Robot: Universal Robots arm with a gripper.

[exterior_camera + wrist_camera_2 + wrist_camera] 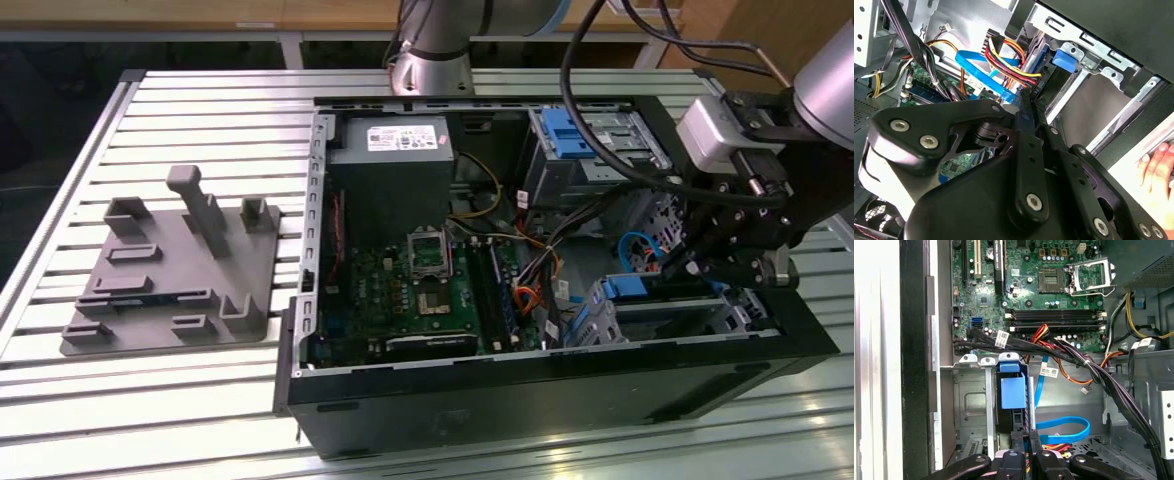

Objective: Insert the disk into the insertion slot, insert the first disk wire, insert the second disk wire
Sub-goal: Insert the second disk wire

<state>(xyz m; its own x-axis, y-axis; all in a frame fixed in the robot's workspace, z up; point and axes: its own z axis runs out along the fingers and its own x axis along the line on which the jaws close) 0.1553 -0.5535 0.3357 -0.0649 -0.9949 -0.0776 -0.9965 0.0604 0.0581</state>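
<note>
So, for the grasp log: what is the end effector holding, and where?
Cannot be told: the end effector is at the disk's end, seated in the insertion slot.

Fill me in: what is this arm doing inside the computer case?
The gripper is down inside the open computer case, at the drive end on the exterior view's right. In the first wrist view its fingers sit close together at the edge of the disk in its blue carrier, which stands on edge in the insertion slot. Blue and coloured cables lie loose beside it. A person's hand rests at the case edge.
</note>
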